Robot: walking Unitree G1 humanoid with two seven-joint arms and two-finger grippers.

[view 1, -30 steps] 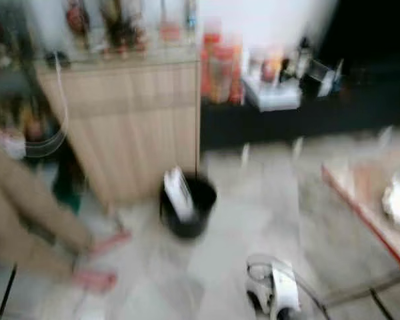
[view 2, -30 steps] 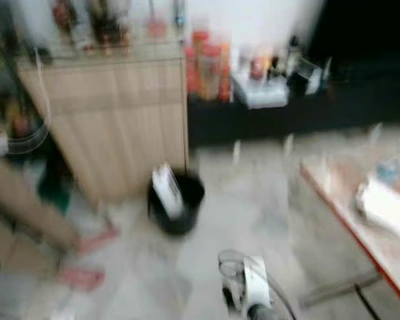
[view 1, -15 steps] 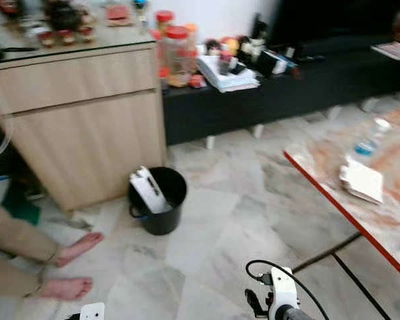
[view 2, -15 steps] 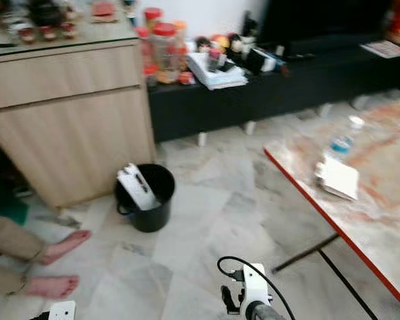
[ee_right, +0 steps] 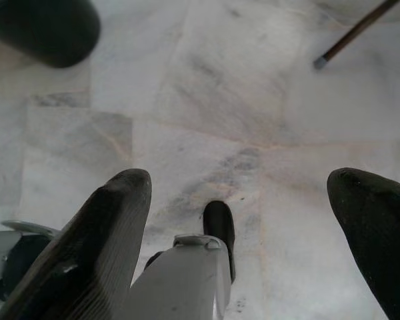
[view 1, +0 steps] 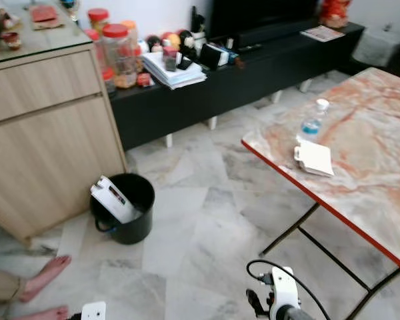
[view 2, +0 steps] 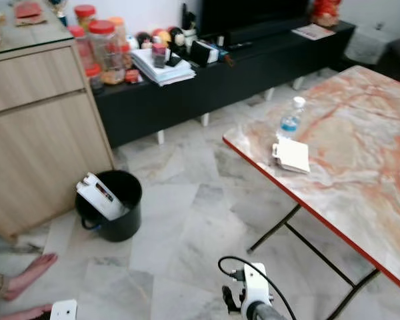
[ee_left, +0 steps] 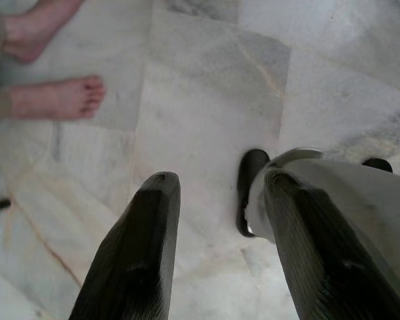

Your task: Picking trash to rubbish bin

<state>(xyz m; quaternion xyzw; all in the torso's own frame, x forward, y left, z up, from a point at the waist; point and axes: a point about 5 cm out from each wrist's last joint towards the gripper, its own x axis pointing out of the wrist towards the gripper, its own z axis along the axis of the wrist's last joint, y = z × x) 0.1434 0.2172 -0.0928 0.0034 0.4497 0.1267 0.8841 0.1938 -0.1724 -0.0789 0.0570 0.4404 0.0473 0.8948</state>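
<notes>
A black rubbish bin [view 1: 122, 217] stands on the marble floor by the wooden cabinet, with a white carton [view 1: 113, 200] leaning out of it. On the marble table [view 1: 380, 180] to the right lie a flat white packet [view 1: 314, 158] and a small plastic bottle [view 1: 312, 122]. Both arms hang low over the floor. My left gripper [ee_left: 220, 183] is open with bare tiles between its fingers. My right gripper [ee_right: 240, 180] is open wide, also holding nothing. My right wrist [view 1: 281, 299] shows at the bottom edge of the head view.
A person's bare feet [ee_left: 53, 100] rest on the floor at my left, near the left gripper. A wooden cabinet [view 1: 40, 133] and a low black bench [view 1: 253, 67] crowded with jars and papers line the back. Thin black table legs [view 1: 320, 247] cross under the table.
The camera has swung right and the blur has cleared: bin and cabinet slid left in the picture and more of the table came into view. Nothing itself moved.
</notes>
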